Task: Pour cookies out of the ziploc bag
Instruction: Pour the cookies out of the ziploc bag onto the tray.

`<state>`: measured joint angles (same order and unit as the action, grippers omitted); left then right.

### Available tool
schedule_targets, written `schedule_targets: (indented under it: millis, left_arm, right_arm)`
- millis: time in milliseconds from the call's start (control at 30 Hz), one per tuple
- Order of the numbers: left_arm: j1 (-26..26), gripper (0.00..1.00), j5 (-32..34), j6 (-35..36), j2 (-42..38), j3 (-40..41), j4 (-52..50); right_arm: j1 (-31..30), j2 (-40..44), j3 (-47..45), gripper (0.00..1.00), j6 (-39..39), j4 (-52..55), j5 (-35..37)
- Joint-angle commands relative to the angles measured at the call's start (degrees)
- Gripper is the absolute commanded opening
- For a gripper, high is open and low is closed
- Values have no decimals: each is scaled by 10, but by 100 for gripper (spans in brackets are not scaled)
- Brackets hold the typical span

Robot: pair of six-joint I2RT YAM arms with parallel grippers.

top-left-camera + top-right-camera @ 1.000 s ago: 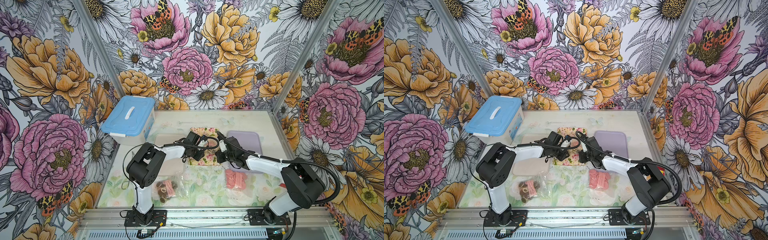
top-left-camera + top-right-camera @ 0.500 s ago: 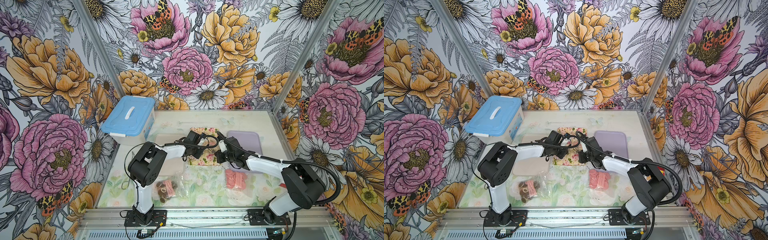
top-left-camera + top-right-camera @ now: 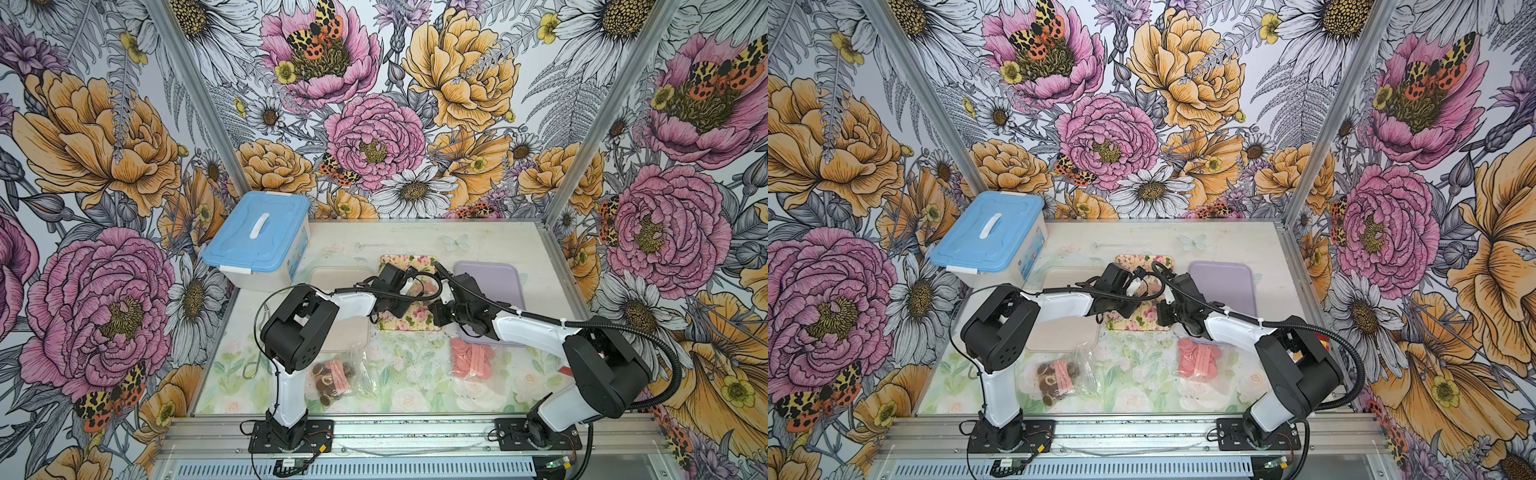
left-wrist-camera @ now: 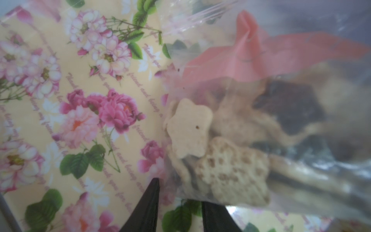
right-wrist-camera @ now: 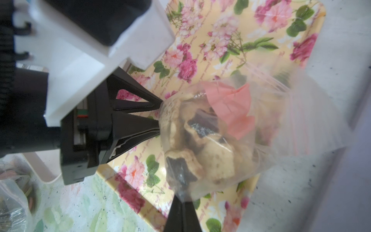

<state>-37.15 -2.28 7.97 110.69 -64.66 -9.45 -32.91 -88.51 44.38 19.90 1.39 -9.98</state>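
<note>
In both top views the two arms meet over a yellow rose-printed rectangular tray (image 3: 409, 322) at mid-table. The left gripper (image 3: 419, 286) and right gripper (image 3: 440, 278) crowd together there; the clear ziploc bag between them is mostly hidden. A blue-lidded plastic box (image 3: 988, 237) stands at the far left corner of the table, and a lilac tray (image 3: 1229, 286) lies just beside the floral one.

In the left wrist view the clear ziploc bag (image 4: 251, 60) hangs over the tray, a pink tape strip crumpled on it. The cookies (image 4: 189, 128) are packed at its lower end: a cream star, a speckled cream star, dark ones blurred behind. The left gripper's black fingertips (image 4: 152, 200) stand a little apart, the bag's bottom edge just above the gap; whether they pinch it I cannot tell.

In the right wrist view the right gripper (image 5: 181, 200) is closed on the bag's corner, cookies bunched inside, none on the tray.
</note>
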Motion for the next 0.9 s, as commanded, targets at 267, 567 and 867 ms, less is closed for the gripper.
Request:
schedule_targets:
  millis: [267, 567, 867]
  left_arm:
    - [-6, 40, 70, 31, 15, 3, -2]
    - [-1, 36, 34, 88, 20, -14, -15]
    - [1, 24, 18, 104, 51, -46, -35]
  right_arm:
    - [3, 14, -2, 0, 6, -17, -13]
    - [3, 5, 3, 0, 3, -13, -14]
    - [3, -5, 11, 0, 5, -8, -23]
